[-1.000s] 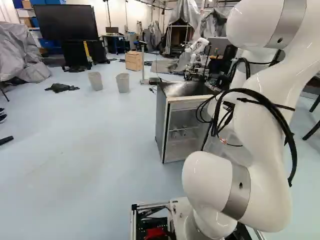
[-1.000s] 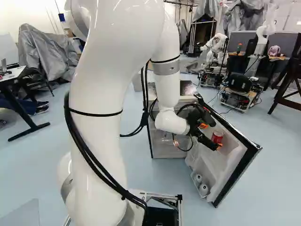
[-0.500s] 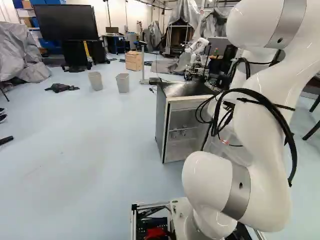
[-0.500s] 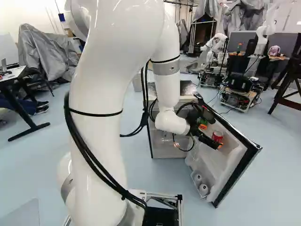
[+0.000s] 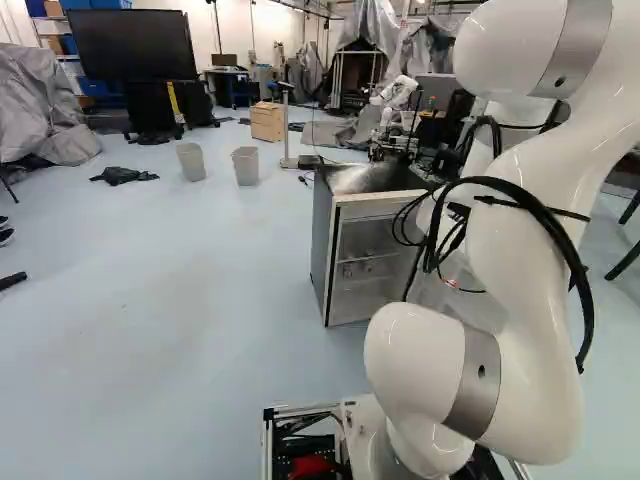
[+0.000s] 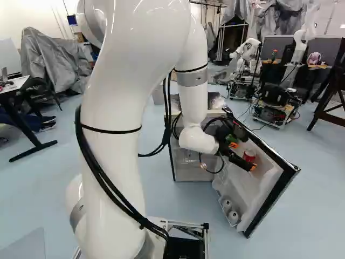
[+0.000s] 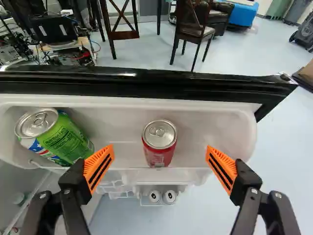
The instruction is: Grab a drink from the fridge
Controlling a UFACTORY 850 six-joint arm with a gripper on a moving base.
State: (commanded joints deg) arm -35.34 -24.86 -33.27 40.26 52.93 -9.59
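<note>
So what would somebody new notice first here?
Probably the huge white arm filling much of both base views. Next, the fridge door swung open at its end, and the red can on the door's shelf, between the gripper's open fingers.

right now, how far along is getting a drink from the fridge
Done: the fridge door is open. In hand: the open gripper is lined up, fingers either side of the red can, which still stands on the door shelf. Left: likely closing on it, lifting it, carrying it clear.
</note>
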